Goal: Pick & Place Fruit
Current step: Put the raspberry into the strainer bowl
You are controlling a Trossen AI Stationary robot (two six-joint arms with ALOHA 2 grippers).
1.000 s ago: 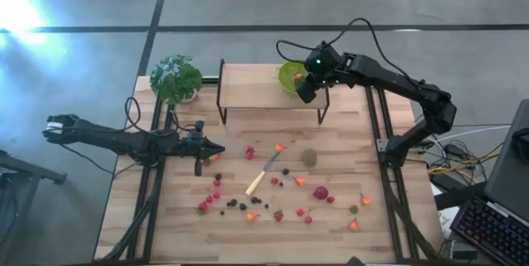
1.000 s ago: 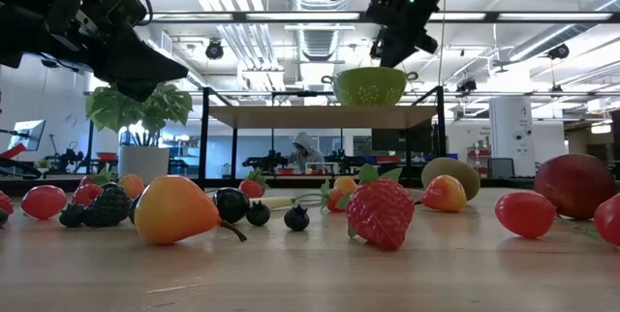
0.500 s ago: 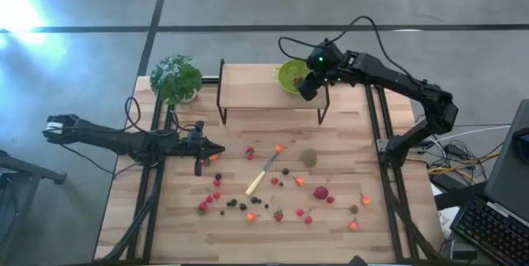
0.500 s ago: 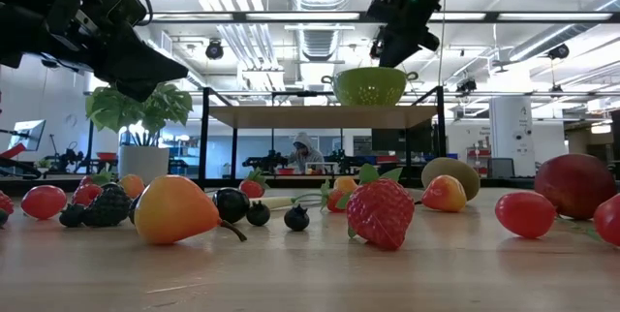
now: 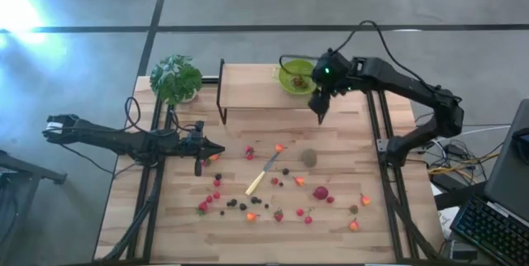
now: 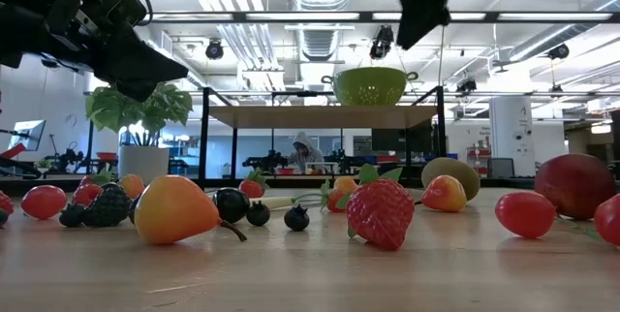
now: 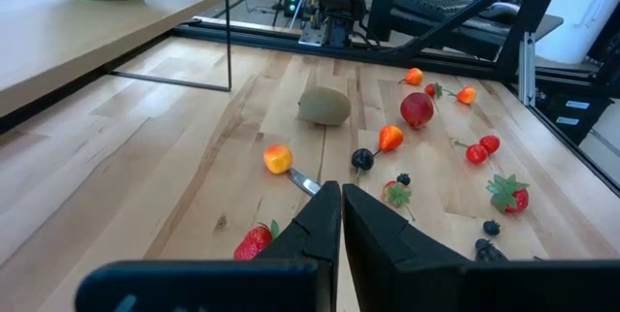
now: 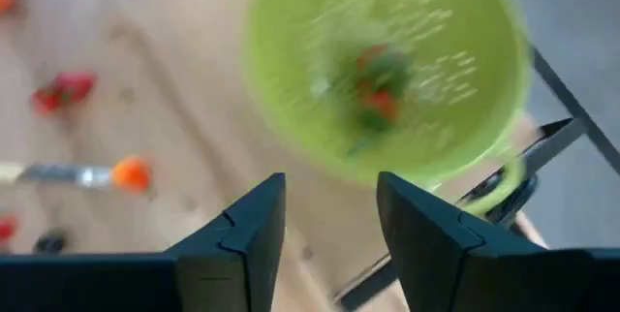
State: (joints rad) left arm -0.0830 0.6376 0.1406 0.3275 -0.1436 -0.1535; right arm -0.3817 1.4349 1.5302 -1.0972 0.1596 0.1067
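Small fruit pieces are scattered over the wooden table: a brown kiwi (image 5: 309, 157), a big strawberry (image 6: 380, 212), an orange piece (image 6: 174, 209) and dark berries (image 6: 232, 204). A green bowl (image 5: 293, 78) stands on the raised shelf (image 5: 256, 92), with a red-and-green fruit (image 8: 373, 84) lying inside. My right gripper (image 8: 329, 217) hangs open and holds nothing, just beyond the bowl's rim on its near-right side, above the shelf's right end (image 5: 321, 111). My left gripper (image 7: 341, 205) is shut and holds nothing, hovering over the table's left part (image 5: 216, 152).
A pale-handled knife (image 5: 262, 175) lies among the fruit at mid table. A leafy potted plant (image 5: 175, 78) stands at the far left corner. The shelf's thin black legs (image 5: 221, 101) stand on the table. Bare wood lies between the shelf and the fruit.
My right gripper has drawn away from over the green bowl, rising and going toward the table's right and near edges. The red fruit inside the bowl now shows uncovered. My left arm has kept still.
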